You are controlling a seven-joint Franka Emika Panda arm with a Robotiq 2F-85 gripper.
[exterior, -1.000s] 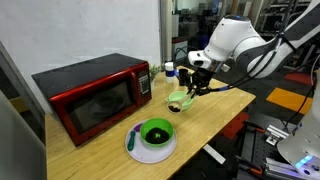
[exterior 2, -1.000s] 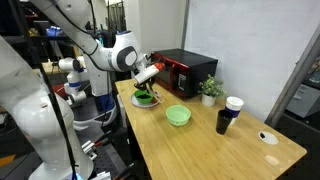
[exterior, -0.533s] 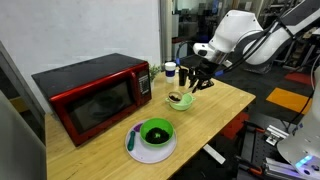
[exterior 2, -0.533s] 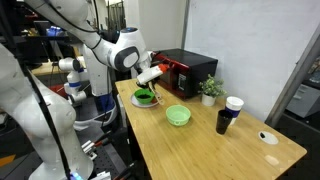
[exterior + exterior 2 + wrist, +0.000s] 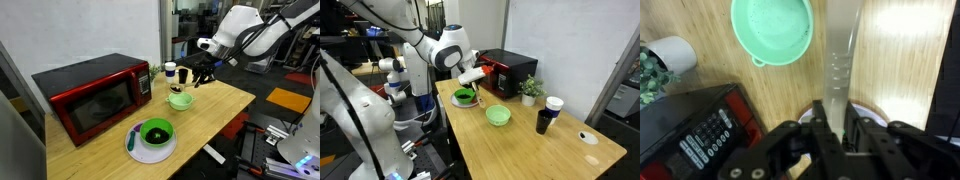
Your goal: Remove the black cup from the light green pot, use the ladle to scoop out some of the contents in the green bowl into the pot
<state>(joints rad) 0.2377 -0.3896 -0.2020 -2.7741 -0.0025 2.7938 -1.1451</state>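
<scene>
**Ladle** (image 5: pixel 840 55): a thin, pale, glossy handle held in your gripper (image 5: pixel 833 115), whose jaws are clamped on it. It runs out over the tabletop just beside the light green pot (image 5: pixel 771 30). The scoop end can be made out. Judge it light, stiff and slippery. It may twist in a narrow pinch, so grip squarely on the handle's flat.

**Pot:** smooth, round and shallow, apparently empty.

**Green bowl** (image 5: pixel 146 134): glossy, with dark contents, sitting on a white plate (image 5: pixel 148 153).

**Black cup** (image 5: pixel 542 122): upright on the wooden table (image 5: pixel 540 155), clear of the pot.
</scene>
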